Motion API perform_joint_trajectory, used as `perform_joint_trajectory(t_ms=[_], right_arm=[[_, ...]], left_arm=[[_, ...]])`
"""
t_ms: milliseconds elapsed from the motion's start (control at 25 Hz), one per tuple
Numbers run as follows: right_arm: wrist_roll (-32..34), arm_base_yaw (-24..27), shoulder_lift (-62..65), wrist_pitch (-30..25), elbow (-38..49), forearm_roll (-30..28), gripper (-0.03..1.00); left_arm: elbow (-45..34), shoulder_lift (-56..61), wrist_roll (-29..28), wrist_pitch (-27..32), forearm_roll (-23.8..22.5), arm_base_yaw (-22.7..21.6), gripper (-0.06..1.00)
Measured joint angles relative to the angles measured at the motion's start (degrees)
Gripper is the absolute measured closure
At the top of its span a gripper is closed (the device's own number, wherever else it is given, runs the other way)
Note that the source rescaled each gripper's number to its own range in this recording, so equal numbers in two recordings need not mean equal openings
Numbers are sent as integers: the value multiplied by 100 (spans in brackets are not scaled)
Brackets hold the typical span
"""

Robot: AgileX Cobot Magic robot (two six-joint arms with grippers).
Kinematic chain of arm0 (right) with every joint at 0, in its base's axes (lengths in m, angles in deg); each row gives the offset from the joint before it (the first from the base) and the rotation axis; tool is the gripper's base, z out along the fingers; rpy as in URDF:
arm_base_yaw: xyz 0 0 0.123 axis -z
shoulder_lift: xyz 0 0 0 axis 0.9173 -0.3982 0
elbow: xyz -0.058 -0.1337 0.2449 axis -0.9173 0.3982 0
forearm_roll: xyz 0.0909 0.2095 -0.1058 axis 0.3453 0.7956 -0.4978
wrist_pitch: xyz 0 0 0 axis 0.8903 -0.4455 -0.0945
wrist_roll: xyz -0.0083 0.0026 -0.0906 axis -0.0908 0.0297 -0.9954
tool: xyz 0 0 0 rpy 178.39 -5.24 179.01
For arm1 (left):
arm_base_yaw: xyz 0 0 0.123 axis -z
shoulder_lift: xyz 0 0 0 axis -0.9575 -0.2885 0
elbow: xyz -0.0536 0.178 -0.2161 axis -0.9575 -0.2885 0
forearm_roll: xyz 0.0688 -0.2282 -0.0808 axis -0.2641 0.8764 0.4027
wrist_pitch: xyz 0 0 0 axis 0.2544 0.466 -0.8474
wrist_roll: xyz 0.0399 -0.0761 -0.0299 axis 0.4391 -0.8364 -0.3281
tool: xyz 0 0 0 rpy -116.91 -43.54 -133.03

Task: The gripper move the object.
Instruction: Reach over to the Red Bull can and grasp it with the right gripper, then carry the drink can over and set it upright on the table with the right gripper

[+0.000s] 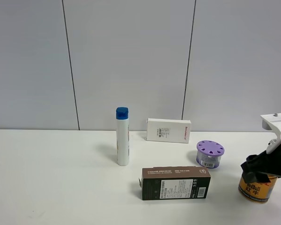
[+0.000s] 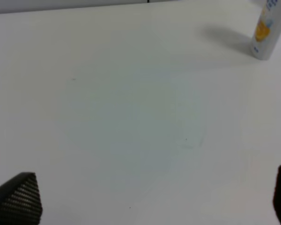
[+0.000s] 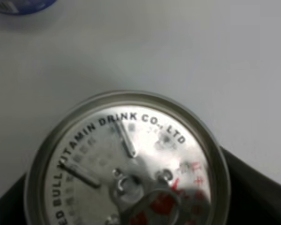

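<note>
Presently the right end effector [image 1: 258, 169] is clamped on the upper part of the gold can [image 1: 255, 190]. The can stands upright on the white surface [image 1: 61, 178] at the far right of the high view, near the purple-lidded container [image 1: 210, 152]. The left end effector [image 2: 150, 197] hangs over bare surface, its jaws wide apart.
</note>
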Motion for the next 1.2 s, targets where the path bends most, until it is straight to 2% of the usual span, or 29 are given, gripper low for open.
perform_joint_trajectory(t_ms=[360,640,880,1000,1200], right_arm=[[11,0,80,-97,0,-6,96],[21,-225,1302,-980,5,5,96],[21,-612,2902,-2304,5,5,96],[21,-834,3550,-2523,-49,5,96],[21,-1033,3709,-2912,-841,-148,96]], left_arm=[[0,0,0,0,0,0,-6],[0,0,0,0,0,0,-6],[0,0,0,0,0,0,-6],[0,0,0,0,0,0,-6],[0,0,0,0,0,0,-6]])
